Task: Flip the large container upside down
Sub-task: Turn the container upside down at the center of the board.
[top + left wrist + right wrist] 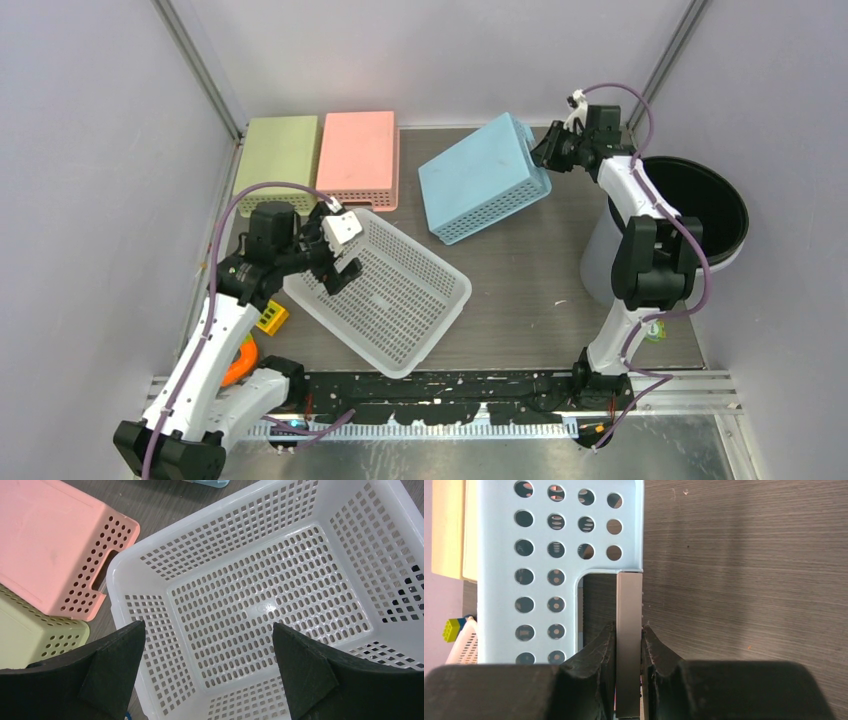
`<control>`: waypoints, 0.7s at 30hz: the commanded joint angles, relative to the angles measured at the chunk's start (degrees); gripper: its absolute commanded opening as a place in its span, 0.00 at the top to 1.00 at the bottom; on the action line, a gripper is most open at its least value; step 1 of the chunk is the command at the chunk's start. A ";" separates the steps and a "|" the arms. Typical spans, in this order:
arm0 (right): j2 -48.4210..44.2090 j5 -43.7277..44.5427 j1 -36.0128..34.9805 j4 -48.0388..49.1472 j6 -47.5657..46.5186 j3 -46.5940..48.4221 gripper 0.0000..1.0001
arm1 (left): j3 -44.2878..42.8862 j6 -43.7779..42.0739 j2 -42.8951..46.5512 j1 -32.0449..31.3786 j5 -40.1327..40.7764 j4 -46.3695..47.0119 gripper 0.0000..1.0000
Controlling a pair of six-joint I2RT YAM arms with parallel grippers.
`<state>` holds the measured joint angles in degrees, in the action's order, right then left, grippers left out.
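Note:
The large white perforated basket (385, 290) sits open side up on the table, skewed diagonally. My left gripper (335, 255) is open and hovers over its left end; in the left wrist view the gripper (207, 630) has its fingers spread wide above the basket's inside (260, 595), touching nothing. A smaller blue basket (482, 178) lies bottom up at the back, its right end raised. My right gripper (548, 155) is shut on that end; the right wrist view shows the gripper (629, 630) clamping the handle edge of the blue basket (554, 530).
A pink basket (358, 158) and a green basket (277, 150) lie bottom up at the back left. A black bin (705, 205) stands at the right. A yellow brick (271, 317) and an orange object (238, 362) lie near the left arm's base.

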<state>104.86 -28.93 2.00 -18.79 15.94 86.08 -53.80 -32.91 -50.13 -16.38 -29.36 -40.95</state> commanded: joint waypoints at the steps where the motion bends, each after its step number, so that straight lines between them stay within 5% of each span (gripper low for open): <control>1: 1.73 0.67 -0.02 2.99 -2.40 0.02 0.78 | 0.10 1.14 -0.01 0.79 -2.71 1.25 0.00; 21: 7.32 3.08 0.80 -3.14 -7.08 6.81 0.69 | -0.12 1.79 -0.28 3.49 -5.99 0.89 0.00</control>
<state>111.13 -27.51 2.09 -21.43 11.25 88.79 -53.76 -31.86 -50.72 -13.85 -32.69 -40.97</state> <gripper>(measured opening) 0.309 0.996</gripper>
